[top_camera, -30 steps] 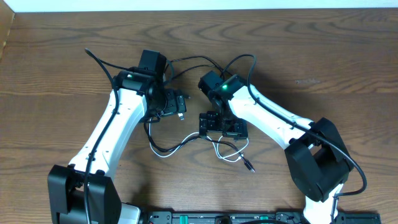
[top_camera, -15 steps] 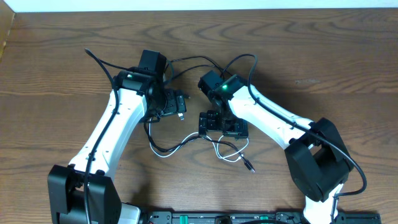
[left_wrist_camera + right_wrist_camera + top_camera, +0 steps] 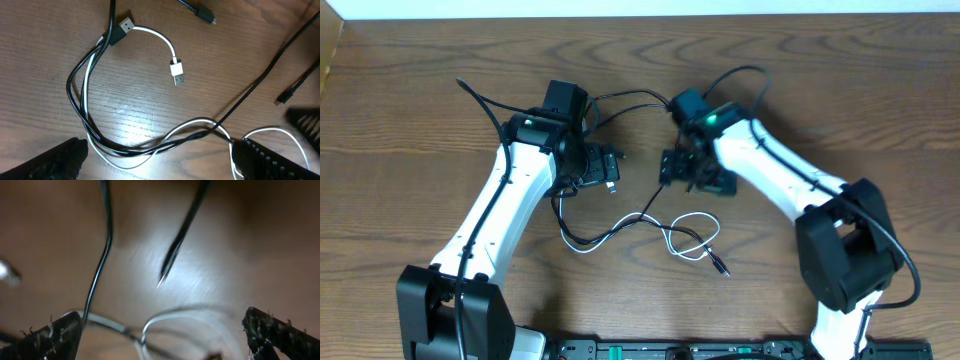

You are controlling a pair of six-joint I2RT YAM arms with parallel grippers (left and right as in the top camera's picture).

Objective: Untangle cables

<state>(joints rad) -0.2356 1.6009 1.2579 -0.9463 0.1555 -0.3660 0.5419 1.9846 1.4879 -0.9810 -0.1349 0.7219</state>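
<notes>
Overhead, the brown wood-grain table (image 3: pixel 880 110) offers broad open wood toward its left, right and far edges. The thin black cord (image 3: pixel 69 85) and the short white cord (image 3: pixel 159 36) lie loose and crossed at the table's middle. Just beyond, the left gripper (image 3: pixel 608 170) and the right gripper (image 3: pixel 682 170) hang above them. Both are spread wide and hold nothing, and the white arms angle inward from the table's near corners.

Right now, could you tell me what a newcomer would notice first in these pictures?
The black cable and the white cable lie looped together on the wooden table, between the two arms. The left gripper and the right gripper both hang above them, fingers wide open and holding nothing.
</notes>
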